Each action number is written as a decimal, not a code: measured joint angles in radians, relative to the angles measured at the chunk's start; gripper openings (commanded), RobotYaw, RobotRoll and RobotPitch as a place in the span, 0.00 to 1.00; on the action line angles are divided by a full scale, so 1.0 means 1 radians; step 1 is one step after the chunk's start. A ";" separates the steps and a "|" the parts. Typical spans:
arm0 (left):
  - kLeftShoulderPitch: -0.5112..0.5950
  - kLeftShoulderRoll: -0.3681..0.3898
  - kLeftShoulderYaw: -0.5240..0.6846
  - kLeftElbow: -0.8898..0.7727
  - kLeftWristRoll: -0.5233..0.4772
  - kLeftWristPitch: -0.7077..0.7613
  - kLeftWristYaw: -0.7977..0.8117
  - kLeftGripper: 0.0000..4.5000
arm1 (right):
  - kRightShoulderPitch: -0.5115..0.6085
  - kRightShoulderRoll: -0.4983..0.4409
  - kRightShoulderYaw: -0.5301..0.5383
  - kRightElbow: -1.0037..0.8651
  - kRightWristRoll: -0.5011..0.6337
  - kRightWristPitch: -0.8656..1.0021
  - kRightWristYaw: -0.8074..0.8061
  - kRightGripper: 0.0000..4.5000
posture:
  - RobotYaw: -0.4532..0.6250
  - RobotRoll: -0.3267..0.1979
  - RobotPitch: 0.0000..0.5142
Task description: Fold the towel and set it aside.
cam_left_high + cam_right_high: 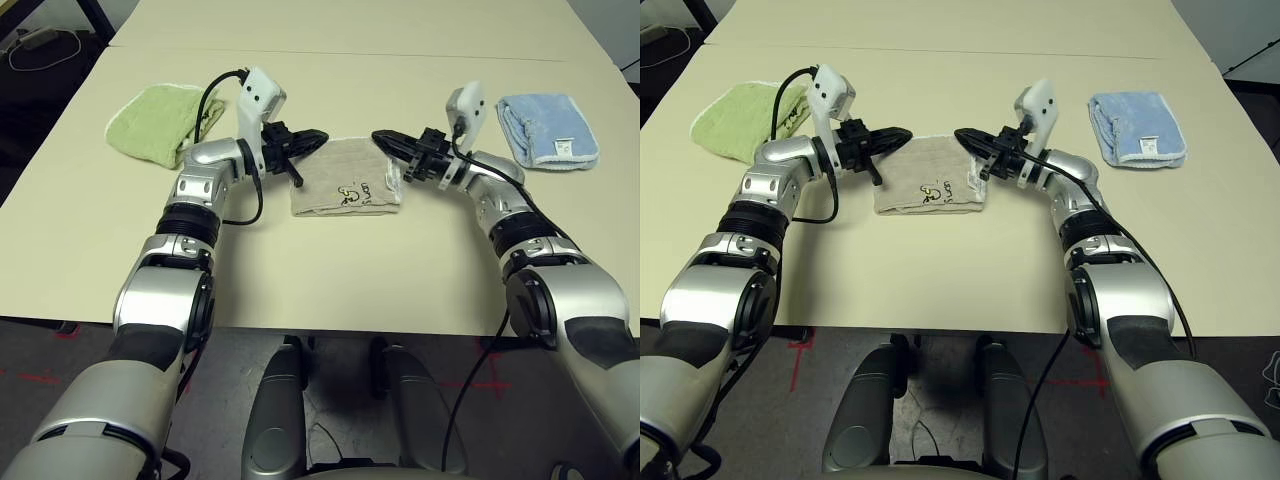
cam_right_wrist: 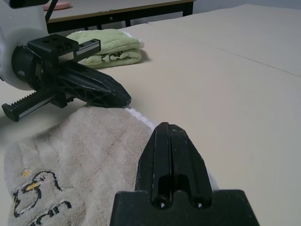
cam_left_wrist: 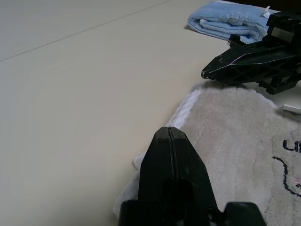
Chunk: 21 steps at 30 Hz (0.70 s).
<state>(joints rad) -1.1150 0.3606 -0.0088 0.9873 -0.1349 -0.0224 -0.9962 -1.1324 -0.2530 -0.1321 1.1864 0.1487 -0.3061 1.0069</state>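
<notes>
A lime-green folded towel [image 1: 158, 122] is seen at the left of the beige counter [image 1: 330, 270]; dark stitched marks on its folded edge are visible in the right wrist view, but they cannot be read. Just beside it, toward the middle, the left tool [image 1: 318, 136] is held above the counter with its two black fingers pressed together, tips pointing toward the centre; nothing is gripped between them. Its tip hangs over the far left corner of the towel [image 1: 345, 178], apart from the cloth as far as can be told.

The towel, a tan terry washcloth with white edging, lies folded flat at the middle of the counter between the two tools. A small embroidered figure in dark thread with a touch of yellow is carried on its upper face, with a few dark letters beside it; the letters are too small to be made out.

The right tool [image 1: 380, 137] is likewise closed tight and empty, its tip aimed toward the left tool over the towel's far right corner. A light blue folded towel [image 1: 547, 130] is placed at the far right, a small white tag showing on it, unreadable.
</notes>
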 measured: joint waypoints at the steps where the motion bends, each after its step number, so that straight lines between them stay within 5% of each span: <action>1: 0.000 0.000 0.001 0.007 0.000 -0.003 0.004 0.01 | 0.000 0.002 0.001 0.000 -0.006 0.001 -0.005 0.00 | 0.48 0.62 0.46; 8: -0.008 0.014 0.019 -0.016 -0.001 -0.033 0.011 0.01 | -0.009 0.023 0.000 0.000 -0.006 0.003 0.002 0.00 | 0.48 0.62 0.48; 14: 0.004 0.037 0.048 -0.190 -0.037 -0.038 -0.017 0.01 | -0.012 0.020 -0.002 -0.001 -0.003 0.004 0.021 0.00 | 0.49 0.62 0.49; 21: 0.151 0.033 0.025 -0.364 -0.085 0.086 -0.082 0.01 | -0.012 0.022 -0.001 -0.001 -0.007 0.003 0.011 0.00 | 0.49 0.62 0.50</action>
<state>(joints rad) -0.9644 0.3936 0.0161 0.6228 -0.2203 0.0633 -1.0784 -1.1442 -0.2311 -0.1330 1.1850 0.1418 -0.3026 1.0175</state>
